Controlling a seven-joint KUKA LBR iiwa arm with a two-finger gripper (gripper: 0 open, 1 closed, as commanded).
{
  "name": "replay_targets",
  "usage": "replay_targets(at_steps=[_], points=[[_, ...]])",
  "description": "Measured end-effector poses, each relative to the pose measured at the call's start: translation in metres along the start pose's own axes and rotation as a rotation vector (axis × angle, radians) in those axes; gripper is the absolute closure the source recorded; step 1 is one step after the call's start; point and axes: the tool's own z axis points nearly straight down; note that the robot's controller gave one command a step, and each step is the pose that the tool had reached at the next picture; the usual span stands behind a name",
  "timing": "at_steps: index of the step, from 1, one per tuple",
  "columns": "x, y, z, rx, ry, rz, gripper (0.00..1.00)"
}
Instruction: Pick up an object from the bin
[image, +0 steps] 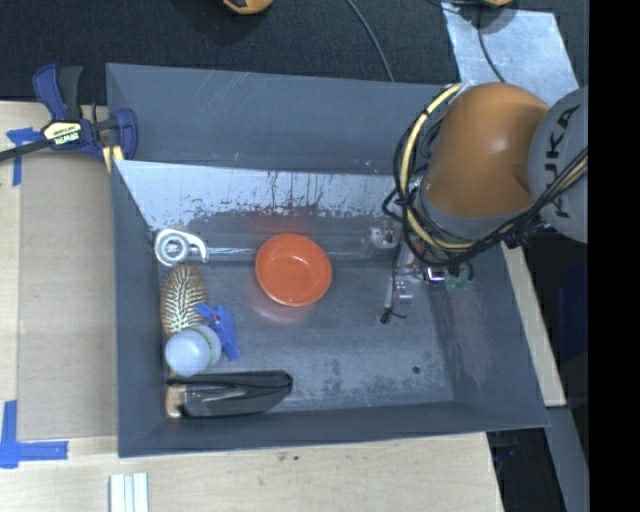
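My gripper hangs low over the bare floor in the right half of the bin, under the arm's wrist. Nothing shows in it. The nearest loose thing is a round orange bowl, standing upright to the gripper's left, apart from it. A white coiled, roll-like item lies further left along the back wall, its short tail pointing toward the bowl.
Along the left wall lie an oval hairbrush with pale bristles, a white round-capped item with blue parts and, at the front left, a long black clip-like tool. The arm enters from the right, above the bin's right wall.
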Motion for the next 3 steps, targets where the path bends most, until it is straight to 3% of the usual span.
replay_targets(at_steps=[1, 2, 3], points=[[-0.002, 0.0, -0.004, 0.0, -0.008, 0.0, 0.0], [-0.049, 0.069, 0.109, -0.001, -0.017, -0.039, 0.0], [-0.036, 0.072, 0.042, 0.003, -0.023, -0.279, 0.0]])
